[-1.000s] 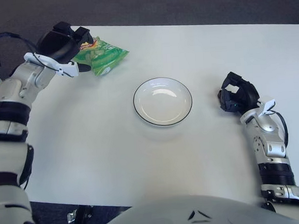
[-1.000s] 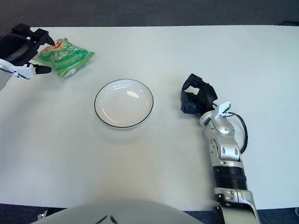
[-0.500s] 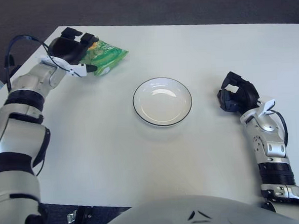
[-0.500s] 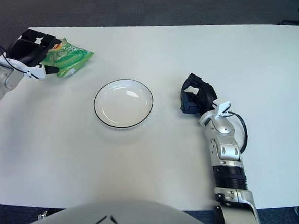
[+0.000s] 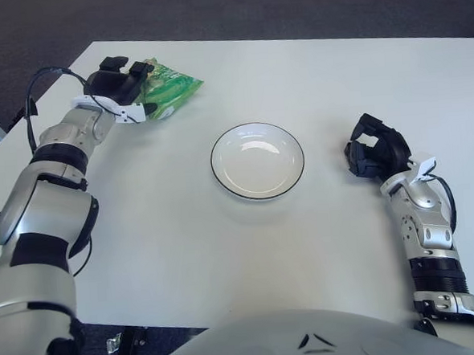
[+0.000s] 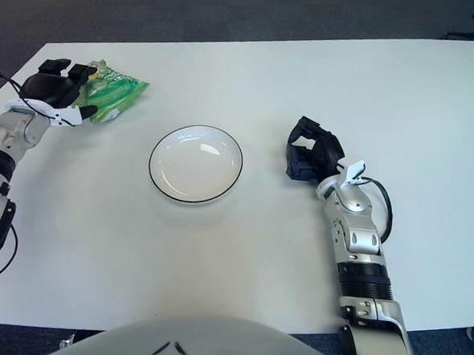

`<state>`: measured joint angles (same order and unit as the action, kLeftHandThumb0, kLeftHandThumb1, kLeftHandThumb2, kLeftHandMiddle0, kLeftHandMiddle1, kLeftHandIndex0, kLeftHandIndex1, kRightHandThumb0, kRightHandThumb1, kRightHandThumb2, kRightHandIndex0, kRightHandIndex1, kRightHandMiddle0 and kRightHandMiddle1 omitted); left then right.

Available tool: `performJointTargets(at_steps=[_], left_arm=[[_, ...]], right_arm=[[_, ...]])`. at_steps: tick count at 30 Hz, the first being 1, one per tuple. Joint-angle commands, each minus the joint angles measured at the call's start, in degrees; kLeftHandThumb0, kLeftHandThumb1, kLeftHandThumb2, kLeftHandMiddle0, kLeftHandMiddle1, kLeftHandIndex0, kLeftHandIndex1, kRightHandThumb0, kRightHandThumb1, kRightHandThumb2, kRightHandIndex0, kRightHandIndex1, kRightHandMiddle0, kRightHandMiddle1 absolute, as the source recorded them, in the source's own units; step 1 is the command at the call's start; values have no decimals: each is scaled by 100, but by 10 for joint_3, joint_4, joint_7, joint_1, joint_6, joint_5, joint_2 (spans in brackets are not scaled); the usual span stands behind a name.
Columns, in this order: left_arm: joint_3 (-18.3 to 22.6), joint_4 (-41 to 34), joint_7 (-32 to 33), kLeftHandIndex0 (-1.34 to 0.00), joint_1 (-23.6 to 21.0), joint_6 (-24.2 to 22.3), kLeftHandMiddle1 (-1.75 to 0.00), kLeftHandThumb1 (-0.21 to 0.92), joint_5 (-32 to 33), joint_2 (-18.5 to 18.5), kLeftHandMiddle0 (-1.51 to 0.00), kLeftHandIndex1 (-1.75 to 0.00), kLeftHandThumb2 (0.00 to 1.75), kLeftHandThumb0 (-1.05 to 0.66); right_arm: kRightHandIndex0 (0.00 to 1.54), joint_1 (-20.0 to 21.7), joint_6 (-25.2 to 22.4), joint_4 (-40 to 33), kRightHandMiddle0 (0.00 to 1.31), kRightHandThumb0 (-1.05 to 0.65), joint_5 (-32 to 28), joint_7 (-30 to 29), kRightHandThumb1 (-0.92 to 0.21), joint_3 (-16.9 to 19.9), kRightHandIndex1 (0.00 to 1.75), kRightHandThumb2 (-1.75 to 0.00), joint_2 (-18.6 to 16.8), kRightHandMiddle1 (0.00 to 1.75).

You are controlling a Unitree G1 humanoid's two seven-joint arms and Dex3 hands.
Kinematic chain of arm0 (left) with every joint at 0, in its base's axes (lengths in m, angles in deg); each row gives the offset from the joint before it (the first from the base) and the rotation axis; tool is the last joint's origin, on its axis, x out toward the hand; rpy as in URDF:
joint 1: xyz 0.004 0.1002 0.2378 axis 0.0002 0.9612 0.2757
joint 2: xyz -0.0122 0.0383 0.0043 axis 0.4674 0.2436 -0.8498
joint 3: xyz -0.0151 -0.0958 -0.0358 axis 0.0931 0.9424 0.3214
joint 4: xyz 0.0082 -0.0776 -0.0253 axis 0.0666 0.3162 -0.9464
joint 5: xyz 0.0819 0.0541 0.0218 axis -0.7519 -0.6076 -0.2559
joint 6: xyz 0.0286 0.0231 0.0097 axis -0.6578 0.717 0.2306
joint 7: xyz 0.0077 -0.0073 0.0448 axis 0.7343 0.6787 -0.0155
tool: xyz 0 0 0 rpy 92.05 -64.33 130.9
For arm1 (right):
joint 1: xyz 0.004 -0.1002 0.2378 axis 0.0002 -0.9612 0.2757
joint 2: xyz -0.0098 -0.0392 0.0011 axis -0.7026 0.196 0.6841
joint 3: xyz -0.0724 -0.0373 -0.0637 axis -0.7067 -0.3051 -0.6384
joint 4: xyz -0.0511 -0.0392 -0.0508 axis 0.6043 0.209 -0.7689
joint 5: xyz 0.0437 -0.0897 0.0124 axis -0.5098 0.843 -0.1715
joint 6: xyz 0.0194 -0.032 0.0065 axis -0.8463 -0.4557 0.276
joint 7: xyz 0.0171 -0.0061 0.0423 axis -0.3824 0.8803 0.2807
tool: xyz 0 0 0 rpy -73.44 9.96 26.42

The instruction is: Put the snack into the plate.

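Left eye view: the left hand [image 5: 117,82] is seen at the far left corner of the table [image 5: 226,259], its dark fingers [image 5: 139,69] laid over the near end of the green snack bag [image 5: 167,89]. The bag lies flat on the table, well apart from the plate [image 5: 258,160]. Whether the fingers are closed around the bag or only resting on it cannot be told; no lift is shown.

Risks, as judged:
- A grip on only the crimped end may be taken. The bag looks soft and slippery, so it could slide out or swing when raised.
- The bag is close to the far-left table edge. A push instead of a pinch could shove it off.
- The plate is shallow and round, and the bag looks nearly as long as the plate is wide. A release off-centre could leave it hanging over the rim or tip the plate.

Containers: one white plate with a dark rim, at the table's centre, nothing in it.

The right hand [image 5: 374,155] is seen to the right of the plate, fingers curled, nothing held.
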<state>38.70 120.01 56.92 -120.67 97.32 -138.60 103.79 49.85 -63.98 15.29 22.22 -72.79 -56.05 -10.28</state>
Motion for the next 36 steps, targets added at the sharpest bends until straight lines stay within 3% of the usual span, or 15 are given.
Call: performJointTargets(at_steps=[1, 9, 18, 23, 26, 29, 30, 36], left_arm=[[-2, 15, -11, 0, -14, -23, -22, 92, 14, -19, -3, -46, 122, -95], [0, 32, -32, 0, -2, -70, -23, 92, 36, -45, -10, -51, 125, -95], [2, 28, -81, 0, 6, -74, -28, 92, 65, -48, -24, -58, 126, -98], [-3, 11, -87, 0, 16, -51, -123, 92, 69, -38, -29, -56, 129, -98], [-8, 0, -86, 0, 24, -30, -157, 92, 68, -30, -34, -57, 130, -98], [-11, -16, -86, 0, 34, -10, -169, 92, 69, -22, -40, -62, 131, -97], [-12, -36, -88, 0, 43, 6, -170, 92, 69, -13, -40, -62, 131, -97], [-10, -135, -110, 0, 93, 61, -94, 92, 76, 32, -25, -68, 130, -96]], right_arm=[[129, -43, -24, 44, 65, -50, -2, 0, -28, -12, 175, -136, -30, 175], [130, -44, -24, 44, 65, -50, 1, -2, -28, -13, 175, -136, -31, 175], [129, -47, -22, 37, 64, -50, -1, -5, -28, -15, 175, -136, -35, 175], [129, -50, -22, 32, 64, -49, -3, -7, -29, -15, 175, -135, -37, 175], [129, -52, -24, 27, 64, -49, -3, -8, -29, -17, 175, -135, -37, 175], [129, -53, -25, 24, 64, -50, -3, -8, -28, -18, 175, -135, -37, 175], [129, -54, -26, 22, 64, -50, -3, -9, -28, -18, 175, -135, -37, 175], [129, -58, -31, 13, 65, -50, -3, -13, -28, -21, 175, -136, -36, 175]])
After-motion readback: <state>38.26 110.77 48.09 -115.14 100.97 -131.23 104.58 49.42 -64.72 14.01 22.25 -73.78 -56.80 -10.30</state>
